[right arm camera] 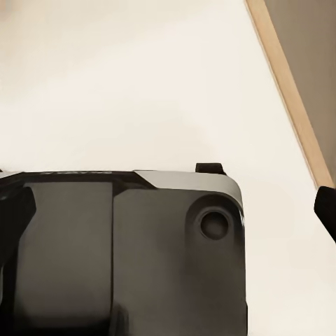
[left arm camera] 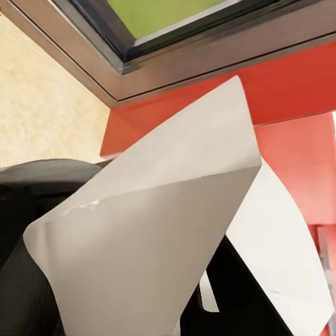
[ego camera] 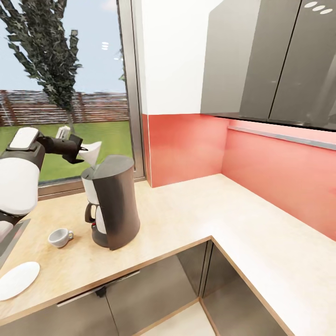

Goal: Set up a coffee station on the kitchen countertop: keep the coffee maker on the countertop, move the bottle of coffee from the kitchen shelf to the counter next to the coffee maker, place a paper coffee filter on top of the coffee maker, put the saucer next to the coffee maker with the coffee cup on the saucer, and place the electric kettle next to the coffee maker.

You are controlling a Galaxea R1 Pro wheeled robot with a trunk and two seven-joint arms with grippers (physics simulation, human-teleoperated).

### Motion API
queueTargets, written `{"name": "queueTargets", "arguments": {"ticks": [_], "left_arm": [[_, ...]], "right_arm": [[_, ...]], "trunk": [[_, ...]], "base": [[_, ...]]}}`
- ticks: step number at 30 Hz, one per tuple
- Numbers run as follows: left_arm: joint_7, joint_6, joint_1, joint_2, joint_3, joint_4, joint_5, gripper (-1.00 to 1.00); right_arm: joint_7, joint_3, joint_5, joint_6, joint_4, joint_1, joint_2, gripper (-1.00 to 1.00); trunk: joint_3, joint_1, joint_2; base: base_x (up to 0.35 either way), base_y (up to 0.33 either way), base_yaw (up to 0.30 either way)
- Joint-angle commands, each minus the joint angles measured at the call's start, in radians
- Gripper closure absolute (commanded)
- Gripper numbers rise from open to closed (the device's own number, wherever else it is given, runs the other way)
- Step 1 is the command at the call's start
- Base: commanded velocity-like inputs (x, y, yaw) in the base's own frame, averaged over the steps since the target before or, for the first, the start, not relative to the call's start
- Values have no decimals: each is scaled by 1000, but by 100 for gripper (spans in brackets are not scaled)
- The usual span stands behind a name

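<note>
The dark grey coffee maker [ego camera: 114, 200] stands on the light countertop [ego camera: 196, 210] near the window. My left gripper [ego camera: 82, 150] hovers just above its top, shut on a white paper coffee filter [ego camera: 91, 152]. In the left wrist view the filter [left arm camera: 161, 238] spreads wide over the maker's dark top [left arm camera: 42, 178]. A white coffee cup [ego camera: 59, 237] sits on the counter left of the maker. The white saucer [ego camera: 17, 279] lies nearer the front edge, apart from the cup. My right gripper [right arm camera: 168, 210] has its dark fingertips [right arm camera: 326, 206] far apart, open, above a pale floor.
A red backsplash [ego camera: 186, 149] runs behind the L-shaped counter, with grey upper cabinets [ego camera: 270, 60] over the right leg. The window frame [ego camera: 130, 93] rises behind the coffee maker. A dark part of the robot's own body [right arm camera: 133, 252] lies under the right gripper.
</note>
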Motion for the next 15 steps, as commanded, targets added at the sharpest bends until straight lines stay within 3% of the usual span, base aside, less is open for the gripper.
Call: {"name": "queueTargets", "arguments": {"ticks": [1, 15], "left_arm": [[10, 2, 0, 0, 4, -1, 9, 100], [10, 14, 40, 1, 4, -3, 13, 100]], "right_arm": [[-4, 0, 1, -3, 1, -1, 0, -100], [-4, 0, 1, -3, 1, -1, 1, -100]], "trunk": [[-2, 1, -2], [-2, 1, -2]], "base": [[0, 0, 0], [0, 0, 0]]}}
